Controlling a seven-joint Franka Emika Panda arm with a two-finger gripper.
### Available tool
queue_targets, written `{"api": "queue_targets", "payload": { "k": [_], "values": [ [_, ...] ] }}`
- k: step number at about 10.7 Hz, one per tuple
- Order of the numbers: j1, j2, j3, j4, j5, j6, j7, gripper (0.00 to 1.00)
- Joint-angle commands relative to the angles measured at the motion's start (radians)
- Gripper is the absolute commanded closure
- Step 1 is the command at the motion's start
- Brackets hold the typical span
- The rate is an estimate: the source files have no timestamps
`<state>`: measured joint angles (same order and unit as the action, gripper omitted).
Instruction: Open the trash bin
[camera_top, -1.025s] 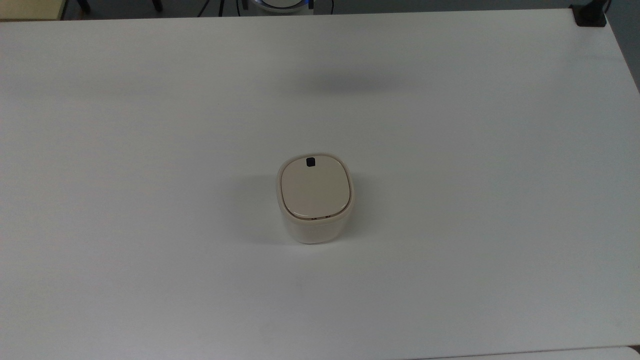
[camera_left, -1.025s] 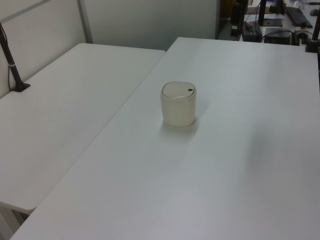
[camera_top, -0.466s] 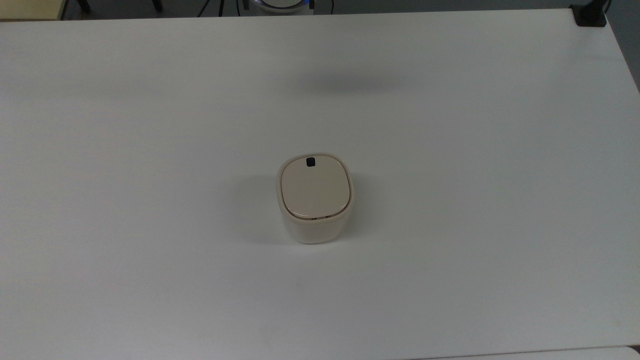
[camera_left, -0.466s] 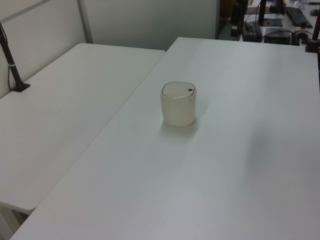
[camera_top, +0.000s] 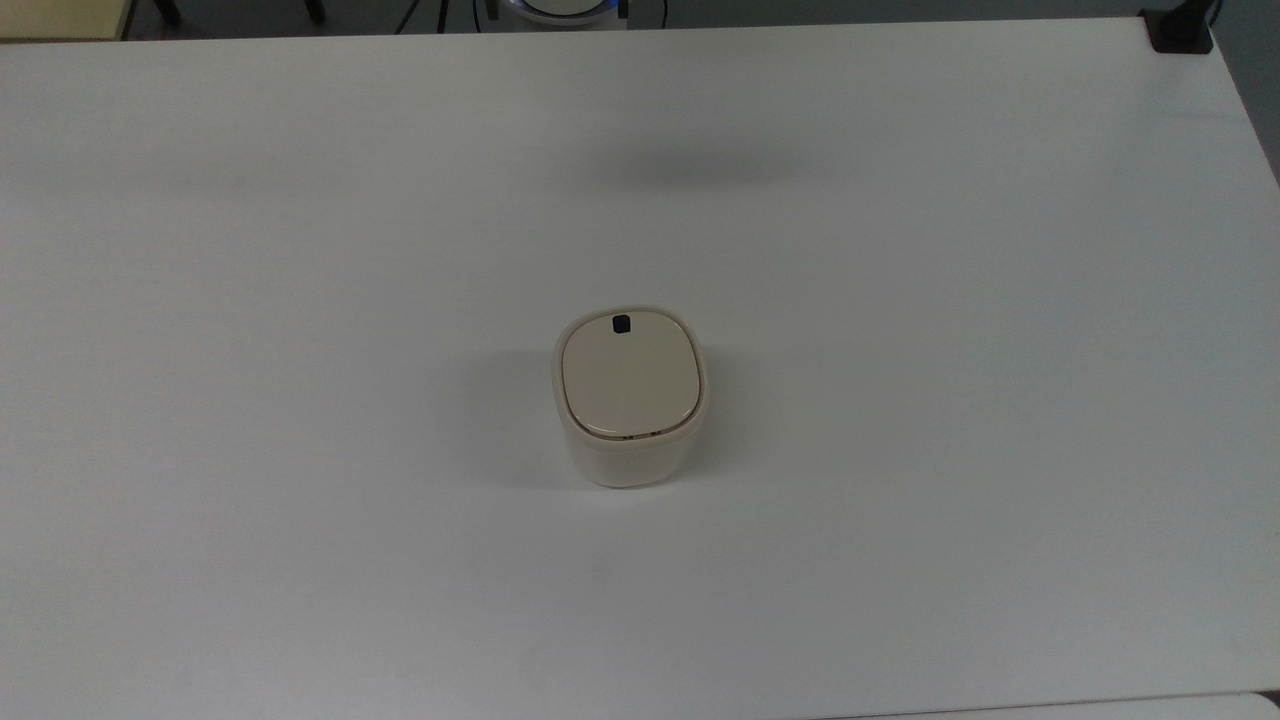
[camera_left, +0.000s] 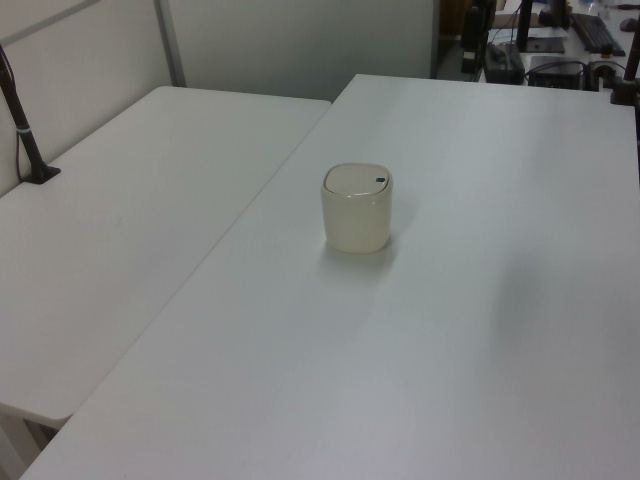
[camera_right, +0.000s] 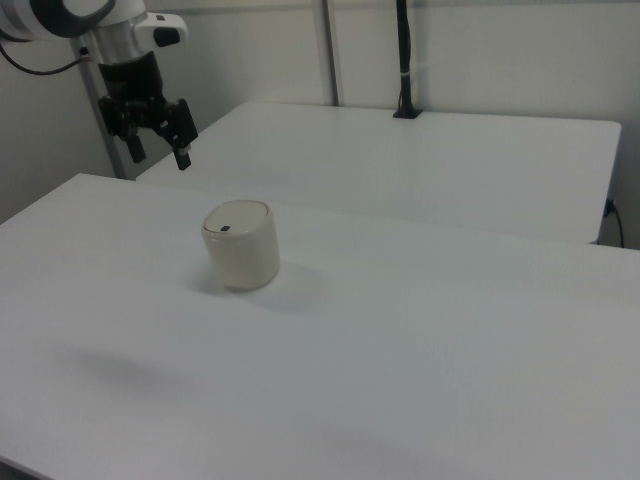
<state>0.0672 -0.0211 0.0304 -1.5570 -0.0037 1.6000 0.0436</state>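
Note:
The trash bin (camera_top: 629, 400) is a small cream-white rounded-square tub standing upright near the middle of the white table (camera_top: 900, 300). Its flat beige lid (camera_top: 628, 378) lies shut, with a small black square latch (camera_top: 621, 324) at the lid's far edge in the top view. The bin (camera_left: 356, 210) also shows in the left view, and the bin (camera_right: 241, 246) in the right view. In the right view my gripper (camera_right: 158, 151) hangs open in the air, high above the table and up-left of the bin, holding nothing.
A second white table (camera_left: 120, 220) adjoins on the left view's left, with a black post (camera_left: 25, 130) clamped to it. A black clamp (camera_top: 1180, 30) sits at the table's far right corner in the top view. Desks with a keyboard (camera_left: 597, 30) stand beyond.

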Motion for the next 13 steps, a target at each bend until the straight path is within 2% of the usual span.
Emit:
{"api": "queue_targets", "payload": {
  "k": [1, 3, 4, 5, 7, 8, 9, 13],
  "values": [
    [0.003, -0.005, 0.003, -0.032, 0.008, 0.027, 0.01, 0.22],
    [0.019, 0.024, 0.006, -0.031, 0.007, 0.098, 0.03, 0.43],
    [0.022, 0.048, 0.006, -0.031, 0.005, 0.174, 0.079, 0.59],
    [0.026, 0.071, 0.008, -0.032, -0.007, 0.249, 0.151, 0.62],
    [0.034, 0.108, 0.006, -0.032, -0.012, 0.325, 0.216, 0.89],
    [0.036, 0.13, 0.006, -0.032, -0.012, 0.351, 0.223, 0.95],
    [0.036, 0.154, 0.006, -0.032, -0.012, 0.368, 0.242, 0.97],
    [0.059, 0.26, -0.001, -0.057, -0.024, 0.532, 0.344, 0.97]
  ]
}}
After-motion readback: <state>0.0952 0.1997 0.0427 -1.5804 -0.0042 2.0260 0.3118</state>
